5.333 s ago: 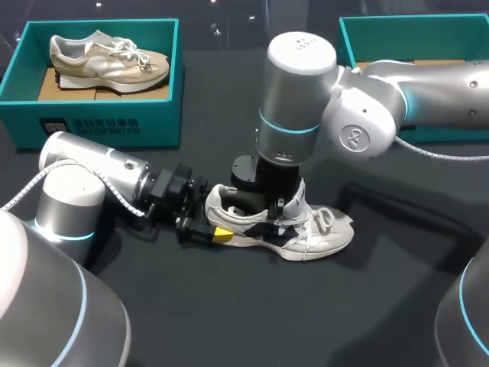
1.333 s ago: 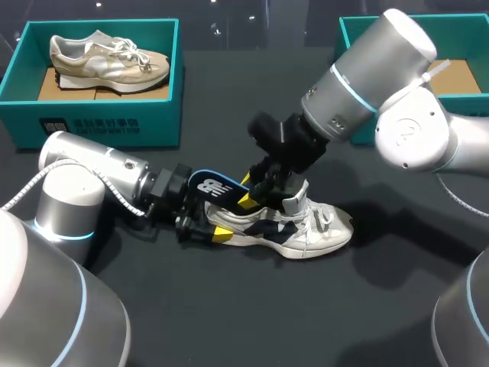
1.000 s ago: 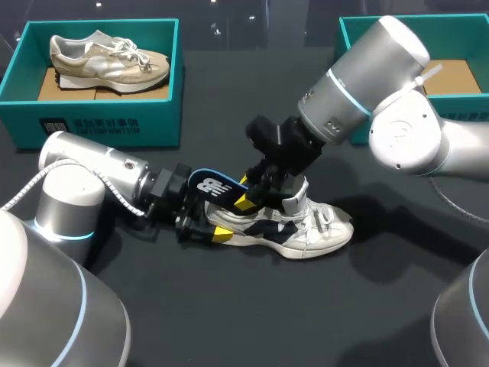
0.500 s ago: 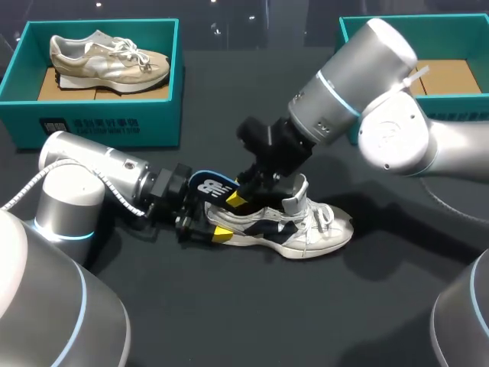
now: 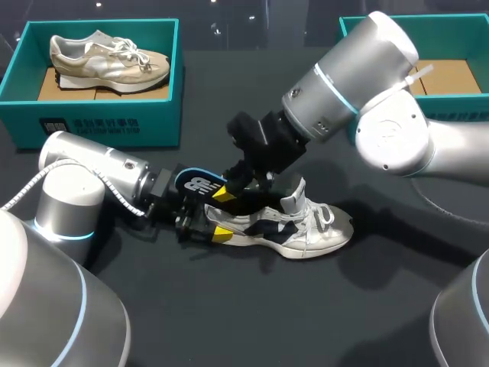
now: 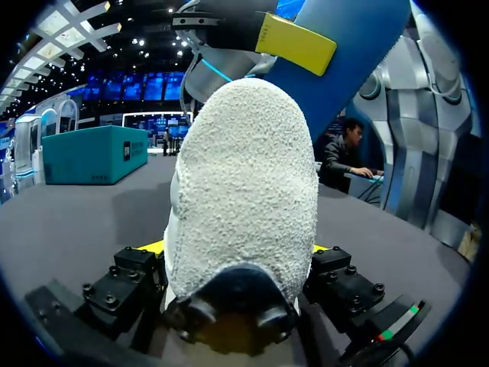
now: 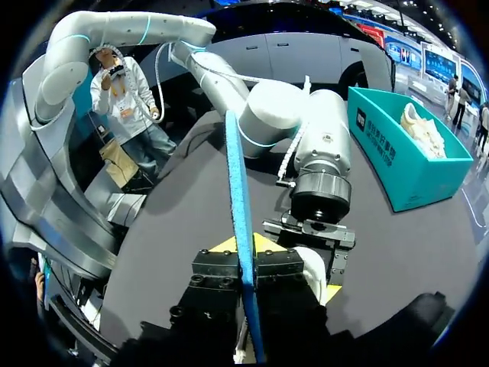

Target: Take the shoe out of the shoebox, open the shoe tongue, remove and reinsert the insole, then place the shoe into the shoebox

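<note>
Two grips share the work: the left gripper (image 6: 235, 248) is clenched on the heel of the shoe (image 5: 298, 229), lying mid-table, and the right gripper (image 7: 246, 246) pinches the blue insole (image 5: 195, 184), tilted above the heel. The insole step seems in hand; next, guide it squarely along the shoe's opening with the heel held firm.
</note>
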Motion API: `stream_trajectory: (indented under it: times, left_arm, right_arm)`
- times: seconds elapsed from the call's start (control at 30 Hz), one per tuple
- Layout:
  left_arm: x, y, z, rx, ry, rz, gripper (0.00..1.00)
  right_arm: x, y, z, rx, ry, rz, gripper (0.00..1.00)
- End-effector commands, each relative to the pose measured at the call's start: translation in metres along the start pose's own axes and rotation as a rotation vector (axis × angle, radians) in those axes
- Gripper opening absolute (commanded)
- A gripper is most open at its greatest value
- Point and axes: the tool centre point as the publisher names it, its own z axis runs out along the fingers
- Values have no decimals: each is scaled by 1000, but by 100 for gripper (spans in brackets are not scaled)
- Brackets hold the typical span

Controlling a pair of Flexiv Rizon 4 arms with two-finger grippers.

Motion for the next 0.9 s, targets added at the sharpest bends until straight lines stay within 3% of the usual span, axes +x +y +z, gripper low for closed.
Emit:
stream_trajectory:
  times: [0.03, 0.27, 0.33, 0.37, 0.5, 0.7, 0.9]
  left_arm:
    - [-2, 3, 0, -1, -1, 0, 0]
    - [-2, 3, 0, -1, -1, 0, 0]
    - [-2, 3, 0, -1, -1, 0, 0]
    - [-2, 3, 0, -1, -1, 0, 0]
    - [-2, 3, 0, -1, -1, 0, 0]
    - [-2, 3, 0, -1, -1, 0, 0]
    - [-2, 3, 0, -1, -1, 0, 0]
  right_arm:
    - [3, -3, -2, -3, -4, 1, 0]
    - [3, -3, -2, -3, -4, 1, 0]
    - [11, 3, -4, -131, -4, -23, 0]
    - [12, 7, -6, -143, -13, -22, 0]
    - [15, 31, -26, -195, -25, -53, 0]
    - [23, 67, -75, -261, -76, -52, 0]
    - [23, 67, -75, -261, -76, -52, 0]
